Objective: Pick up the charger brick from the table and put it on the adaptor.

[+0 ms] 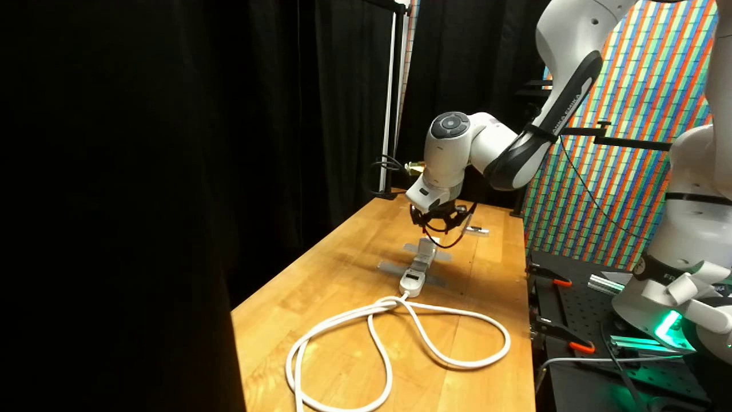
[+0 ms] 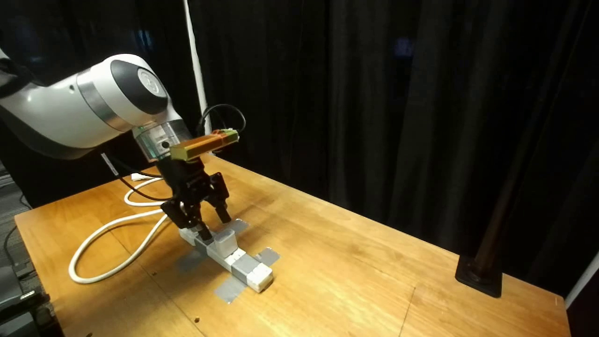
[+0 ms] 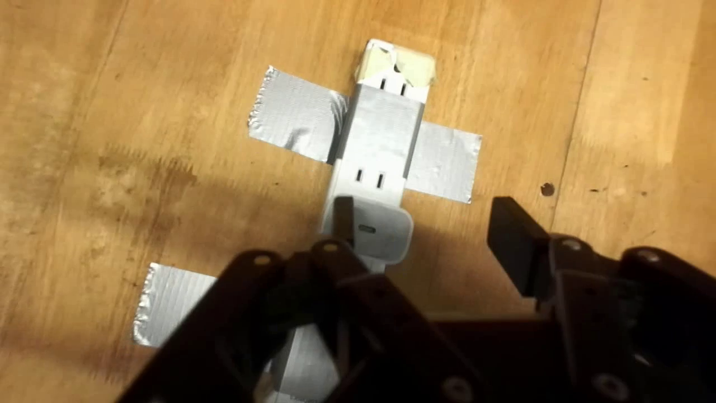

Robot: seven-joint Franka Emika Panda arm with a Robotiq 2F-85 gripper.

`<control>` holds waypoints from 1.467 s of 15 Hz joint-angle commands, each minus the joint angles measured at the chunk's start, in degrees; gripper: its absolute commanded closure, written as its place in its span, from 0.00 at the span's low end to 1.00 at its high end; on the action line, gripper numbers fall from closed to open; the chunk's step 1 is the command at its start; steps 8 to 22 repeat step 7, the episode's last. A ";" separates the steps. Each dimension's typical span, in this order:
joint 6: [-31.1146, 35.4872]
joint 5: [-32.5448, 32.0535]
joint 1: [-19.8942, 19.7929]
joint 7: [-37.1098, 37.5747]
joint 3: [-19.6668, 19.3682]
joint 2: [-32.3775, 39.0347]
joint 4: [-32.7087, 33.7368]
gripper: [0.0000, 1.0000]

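Note:
The charger brick (image 3: pixel 386 229) is a small white block with one port slot in its top face. It stands on the adaptor (image 3: pixel 370 187), a long white power strip. Both show in the exterior views: the brick (image 1: pixel 426 247), (image 2: pixel 226 243) and the strip (image 1: pixel 410 285), (image 2: pixel 259 278). My gripper (image 3: pixel 425 224) is open and empty, just above the strip. In the wrist view its left fingertip overlaps the brick's left side. Its right fingertip is well to the brick's right, over bare wood. The gripper also shows in both exterior views (image 1: pixel 436 230), (image 2: pixel 215 225). The fingers hide the strip's near part.
Silver tape (image 3: pixel 296 115) crosses the strip and holds it to the wooden table (image 2: pixel 337 262). A thick white cable (image 1: pixel 472 364) lies in loops. A small dark-and-pale item (image 1: pixel 476 230) lies beyond the gripper. A black post base (image 2: pixel 479 278) stands near the table's edge.

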 commanded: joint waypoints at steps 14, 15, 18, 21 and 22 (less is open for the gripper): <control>-18.53 -2.97 4.80 10.96 7.54 -12.13 -4.83 0.00; -18.53 -2.97 4.80 10.96 7.54 -12.13 -4.83 0.00; -18.53 -2.97 4.80 10.96 7.54 -12.13 -4.83 0.00; -18.53 -2.97 4.80 10.96 7.54 -12.13 -4.83 0.00; -18.53 -2.97 4.80 10.96 7.54 -12.13 -4.83 0.00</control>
